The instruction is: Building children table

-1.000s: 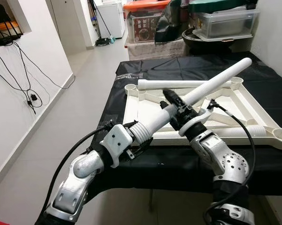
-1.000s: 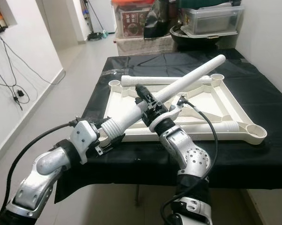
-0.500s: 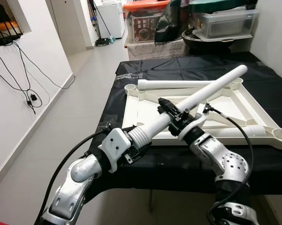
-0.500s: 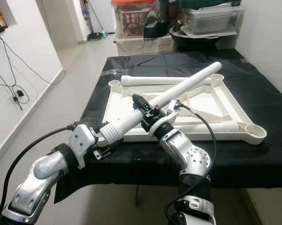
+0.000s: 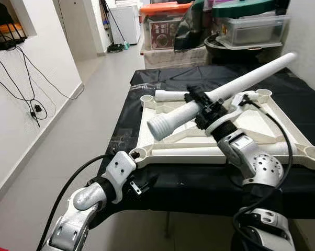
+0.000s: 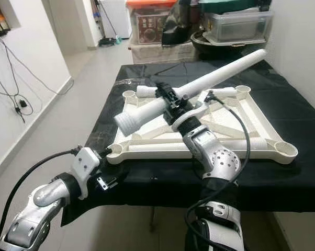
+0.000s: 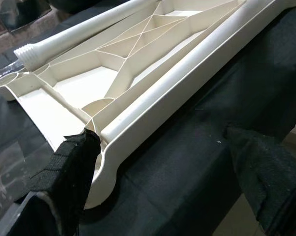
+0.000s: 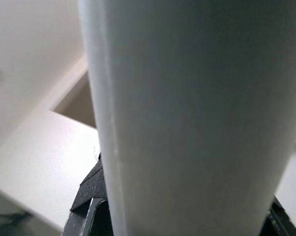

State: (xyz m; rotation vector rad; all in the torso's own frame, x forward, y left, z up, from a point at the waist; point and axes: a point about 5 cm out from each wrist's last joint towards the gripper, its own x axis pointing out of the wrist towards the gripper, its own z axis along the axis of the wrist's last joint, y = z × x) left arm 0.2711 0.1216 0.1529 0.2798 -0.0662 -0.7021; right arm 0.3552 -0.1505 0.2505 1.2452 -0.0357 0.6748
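Observation:
The white tabletop (image 5: 275, 116) lies upside down on the black-covered table (image 5: 210, 183). My right gripper (image 5: 200, 106) is shut on a white table leg (image 5: 241, 83) and holds it slanted above the tabletop, with the threaded end (image 5: 158, 127) toward me. That leg (image 8: 197, 118) sits between the right fingers. My left gripper (image 5: 141, 184) hangs low at the table's front left edge, open, its fingers (image 7: 69, 169) apart beside the tabletop's near corner socket (image 5: 137, 153). A second leg (image 5: 173, 95) lies along the tabletop's far side. A third leg (image 7: 187, 83) lies along the near rim.
Storage boxes (image 5: 165, 26) and a clear bin (image 5: 249, 26) stand behind the table. A white wall with hanging cables (image 5: 26, 89) runs along the left, with open floor (image 5: 84, 136) between it and the table. Another wall (image 5: 309, 31) closes the right side.
My left gripper has let go of the leg's threaded end and dropped to the table's front left corner. My right gripper has raised the leg higher over the tabletop.

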